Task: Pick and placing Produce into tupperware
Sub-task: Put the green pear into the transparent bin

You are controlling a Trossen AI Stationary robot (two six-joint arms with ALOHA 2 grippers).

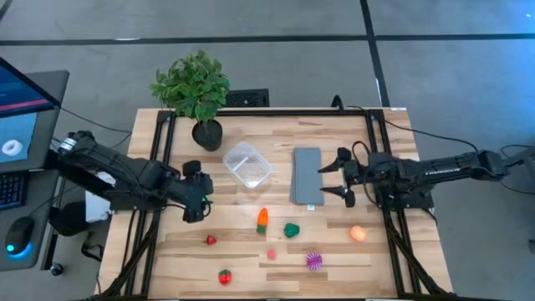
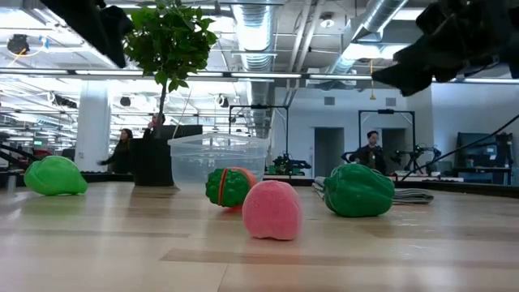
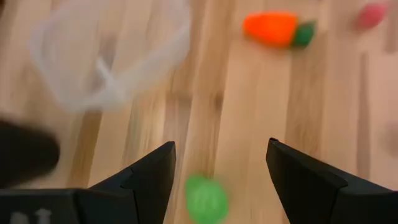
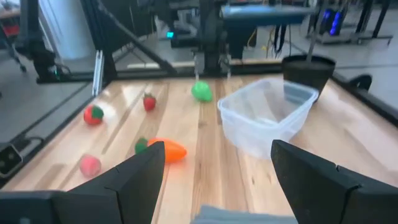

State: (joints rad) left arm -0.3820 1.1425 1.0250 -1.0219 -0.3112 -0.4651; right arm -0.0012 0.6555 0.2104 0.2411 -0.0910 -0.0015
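Note:
The clear tupperware point(image 1: 247, 164) stands mid-table with nothing in it. The produce lies on the wood nearer the front edge: an orange carrot point(image 1: 262, 219), a dark green piece point(image 1: 291, 229), an orange ball point(image 1: 358, 233), a spiky purple ball point(image 1: 313, 260), a pink piece point(image 1: 272, 254) and two red pieces point(image 1: 211, 240). A green ball point(image 3: 205, 198) rests on the table left of the tupperware. My left gripper point(image 3: 221, 149) hangs open above it, slanting down, without touching it. My right gripper point(image 1: 341, 178) is open at the grey slab's right edge, pointing left, holding nothing.
A flat grey slab point(image 1: 307, 176) lies right of the tupperware. A potted plant point(image 1: 197, 92) stands at the far left corner. Black frame rails run along both table sides. People stand in the room beyond the table.

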